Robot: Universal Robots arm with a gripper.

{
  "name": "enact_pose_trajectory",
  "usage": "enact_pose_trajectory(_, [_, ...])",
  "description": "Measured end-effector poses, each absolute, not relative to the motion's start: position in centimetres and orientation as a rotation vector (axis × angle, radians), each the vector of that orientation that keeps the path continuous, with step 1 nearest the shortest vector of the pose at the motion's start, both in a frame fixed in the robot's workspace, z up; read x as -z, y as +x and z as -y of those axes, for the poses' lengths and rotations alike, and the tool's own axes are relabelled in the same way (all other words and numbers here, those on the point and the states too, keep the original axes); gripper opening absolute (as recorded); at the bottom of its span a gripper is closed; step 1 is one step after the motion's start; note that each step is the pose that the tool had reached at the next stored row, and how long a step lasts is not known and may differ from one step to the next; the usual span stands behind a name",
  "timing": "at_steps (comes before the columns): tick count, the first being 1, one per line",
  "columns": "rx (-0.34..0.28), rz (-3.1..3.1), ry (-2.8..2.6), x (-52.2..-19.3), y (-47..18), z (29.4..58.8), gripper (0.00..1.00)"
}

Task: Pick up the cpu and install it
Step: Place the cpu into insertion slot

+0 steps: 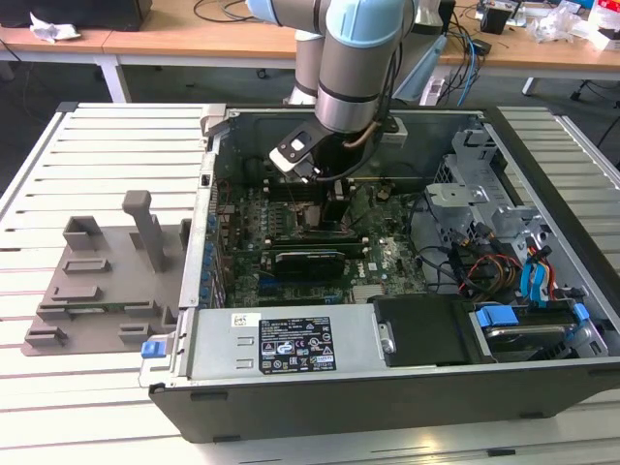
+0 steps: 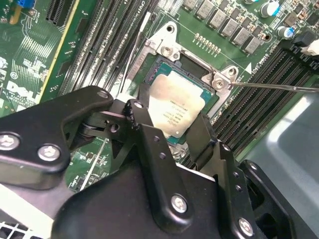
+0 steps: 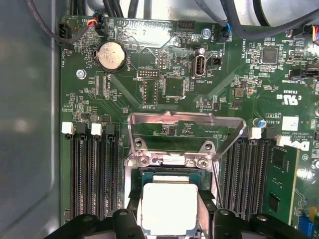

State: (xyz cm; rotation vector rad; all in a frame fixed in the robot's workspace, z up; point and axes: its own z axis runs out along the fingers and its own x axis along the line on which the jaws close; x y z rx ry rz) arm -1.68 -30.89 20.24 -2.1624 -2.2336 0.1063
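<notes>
Nearest the lens in both wrist views, black gripper [image 2: 172, 119] jaws clamped on two opposite edges of the cpu [image 2: 175, 102]. Holds the chip silver side up at the open socket [image 2: 197, 67], between rows of memory slots [image 3: 92, 174] on the green motherboard [image 3: 124, 99], raised metal load plate [image 3: 209, 119] just beyond. Upper centre of the exterior view, arm [image 1: 354, 58] reaching down into the open computer case [image 1: 387, 397].

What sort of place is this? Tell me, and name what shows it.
Probably a robotics lab or workshop: a robot arm reaches into an open computer case lying on a slatted table, with cable-strewn wooden desks behind.
</notes>
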Motion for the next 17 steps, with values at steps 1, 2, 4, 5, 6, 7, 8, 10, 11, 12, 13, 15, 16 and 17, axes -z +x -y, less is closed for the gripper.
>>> enact_pose_trajectory(1, [-0.106,2.231,-2.165,-20.24,-1.68,30.92,0.53])
enact_pose_trajectory(2, [-0.106,2.23,-2.166,-20.25,-1.68,30.97,0.53])
enact_pose_trajectory(4, [-0.106,2.229,-2.167,-20.23,-1.69,31.14,0.53])
enact_pose_trajectory(5, [-0.106,2.229,-2.167,-20.21,-1.68,31.15,0.53])
enact_pose_trajectory(6, [-0.107,2.227,-2.169,-20.14,-1.64,31.16,0.53])
enact_pose_trajectory(7, [-0.107,2.226,-2.169,-20.08,-1.61,31.15,0.53])
enact_pose_trajectory(8, [-0.107,2.226,-2.169,-20.02,-1.58,31.16,0.53])
enact_pose_trajectory(10, [-0.107,2.225,-2.17,-19.9,-1.57,31.16,0.53])
enact_pose_trajectory(11, [-0.107,2.225,-2.17,-19.88,-1.57,31.15,0.53])
enact_pose_trajectory(12, [-0.106,2.226,-2.17,-19.87,-1.57,31.15,0.53])
enact_pose_trajectory(13, [-0.104,2.225,-2.169,-19.83,-1.56,31.13,0.53])
enact_pose_trajectory(15, [-0.107,2.225,-2.17,-19.86,-1.57,31.15,0.61])
enact_pose_trajectory(16, [-0.107,2.225,-2.17,-19.89,-1.57,31.15,0.61])
enact_pose_trajectory(17, [-0.107,2.225,-2.17,-19.99,-1.57,31.16,0.61])
